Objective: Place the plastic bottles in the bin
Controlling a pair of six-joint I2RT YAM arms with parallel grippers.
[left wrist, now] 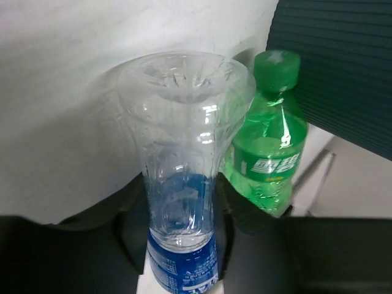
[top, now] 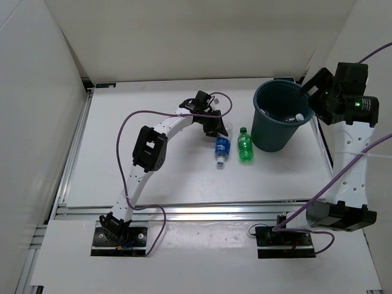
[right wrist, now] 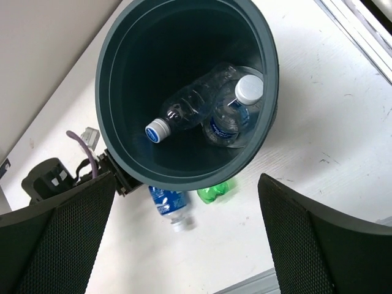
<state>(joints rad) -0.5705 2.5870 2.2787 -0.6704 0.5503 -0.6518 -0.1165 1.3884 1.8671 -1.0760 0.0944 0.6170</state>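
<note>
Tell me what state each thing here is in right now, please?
Bin: upright, two bottles inside.
Clear bottles in the bin: resting at the bottom, capped.
Clear bottle outside: lying on the table, capped.
Green bottle: lying beside the bin, capped.
Left tool: straddles the clear bottle outside; grip unclear.
Right tool: open, empty, above the bin.

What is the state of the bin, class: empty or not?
Not empty: the right wrist view looks into the bin, where a lying clear bottle and a second bottle rest.
</note>
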